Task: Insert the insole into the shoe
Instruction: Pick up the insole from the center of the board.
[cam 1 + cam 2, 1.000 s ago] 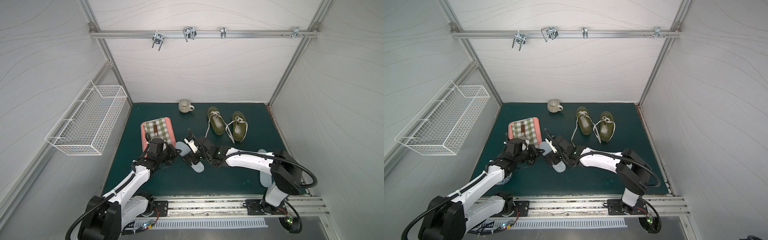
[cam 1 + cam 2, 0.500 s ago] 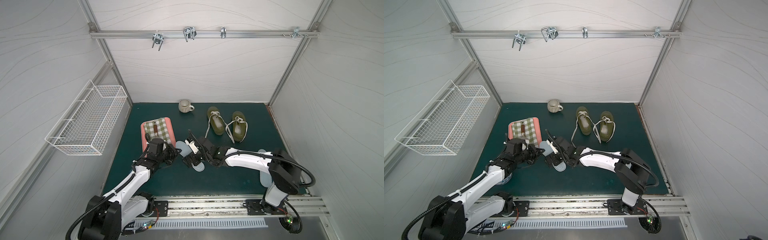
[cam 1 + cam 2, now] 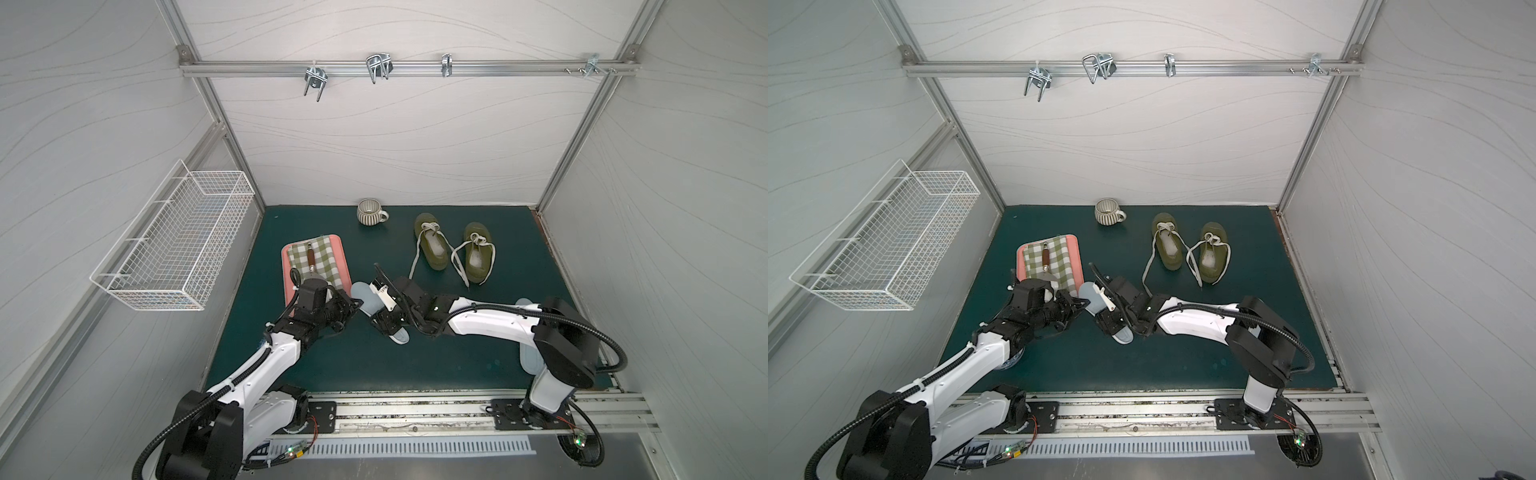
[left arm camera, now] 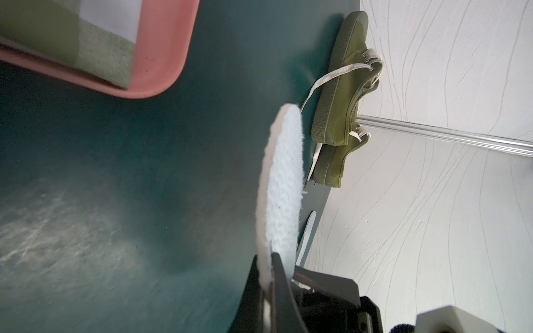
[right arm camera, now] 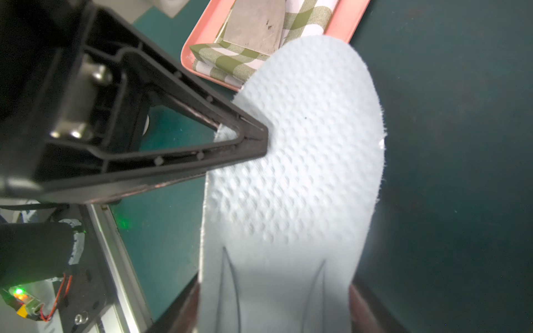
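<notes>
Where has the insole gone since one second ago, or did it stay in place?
No: the insole keeps its toe end beside the near corner of the pink tray.

Soft, even white light is filling both top views, laying only faint shadows on the green mat (image 3: 374,365) beside the pink tray (image 3: 285,270). In the left wrist view the tray is blurring out of focus, the mat next to it is smearing, and the mat's far edge is bending. In the right wrist view the insole (image 5: 288,201) is softening near the lens.
</notes>
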Controlling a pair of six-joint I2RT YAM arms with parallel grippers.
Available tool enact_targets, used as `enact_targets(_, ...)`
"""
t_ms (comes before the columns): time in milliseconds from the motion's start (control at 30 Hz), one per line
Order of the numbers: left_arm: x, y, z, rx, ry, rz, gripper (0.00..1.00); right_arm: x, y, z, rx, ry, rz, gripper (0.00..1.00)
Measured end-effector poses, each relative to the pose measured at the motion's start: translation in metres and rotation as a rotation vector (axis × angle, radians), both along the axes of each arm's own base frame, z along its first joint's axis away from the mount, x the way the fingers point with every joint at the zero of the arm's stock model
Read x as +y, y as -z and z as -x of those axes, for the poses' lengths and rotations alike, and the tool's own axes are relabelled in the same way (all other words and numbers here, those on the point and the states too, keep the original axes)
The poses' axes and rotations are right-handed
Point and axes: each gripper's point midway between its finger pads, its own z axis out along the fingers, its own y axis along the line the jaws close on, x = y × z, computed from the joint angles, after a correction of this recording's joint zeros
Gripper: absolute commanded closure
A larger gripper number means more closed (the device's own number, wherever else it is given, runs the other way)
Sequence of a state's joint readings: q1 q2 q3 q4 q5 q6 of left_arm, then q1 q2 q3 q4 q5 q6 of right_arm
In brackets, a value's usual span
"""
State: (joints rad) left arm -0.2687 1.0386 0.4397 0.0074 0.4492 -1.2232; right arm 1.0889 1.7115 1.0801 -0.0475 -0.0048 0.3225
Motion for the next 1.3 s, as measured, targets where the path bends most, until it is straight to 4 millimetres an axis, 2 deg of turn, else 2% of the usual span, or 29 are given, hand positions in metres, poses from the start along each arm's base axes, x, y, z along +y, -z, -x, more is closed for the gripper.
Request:
enact_targets(100, 0.000, 0.001, 0.000, 0.000, -0.003, 0.005, 0.82, -0.001, 0.000, 0.001, 0.002, 0.000, -0.001, 0.51)
enact_targets(233, -0.001, 0.001, 0.001, -0.003, 0.003, 0.014, 0.53, -0.004, 0.003, 0.002, 0.010, 0.002, 0.015, 0.53)
enact_targets(300, -0.002, 0.000, 0.001, -0.004, 0.005, 0.020, 0.44, -0.007, 0.005, 0.003, 0.016, 0.004, 0.028, 0.54)
enact_targets(467, -0.002, 0.001, 0.001, -0.005, 0.010, 0.014, 0.36, -0.017, 0.007, 0.002, 0.024, 0.020, 0.065, 0.55)
enact_targets(567, 0.000, 0.003, 0.005, 0.010, 0.025, -0.018, 0.34, -0.028, -0.004, -0.002, 0.019, 0.044, 0.066, 0.55)
enact_targets(667, 0.004, -0.006, 0.006, 0.000, 0.047, -0.077, 0.33, -0.045, -0.022, -0.014, 0.015, 0.094, 0.049, 0.57)
enact_targets(767, 0.008, -0.025, 0.000, -0.048, 0.083, -0.167, 0.33, -0.076, -0.037, -0.030, 0.018, 0.170, 0.039, 0.57)
enact_targets(900, 0.011, -0.051, -0.012, -0.113, 0.178, -0.302, 0.33, -0.129, -0.057, -0.048, 0.018, 0.288, 0.034, 0.58)
enact_targets(1033, 0.007, -0.062, -0.027, -0.156, 0.308, -0.430, 0.32, -0.180, -0.076, -0.063, 0.013, 0.405, 0.030, 0.59)
enact_targets(1133, -0.006, -0.066, -0.037, -0.211, 0.437, -0.528, 0.32, -0.216, -0.083, -0.074, 0.017, 0.488, 0.041, 0.59)
enact_targets(1300, -0.048, -0.076, -0.061, -0.362, 0.678, -0.667, 0.32, -0.265, -0.082, -0.086, 0.062, 0.599, 0.055, 0.58)
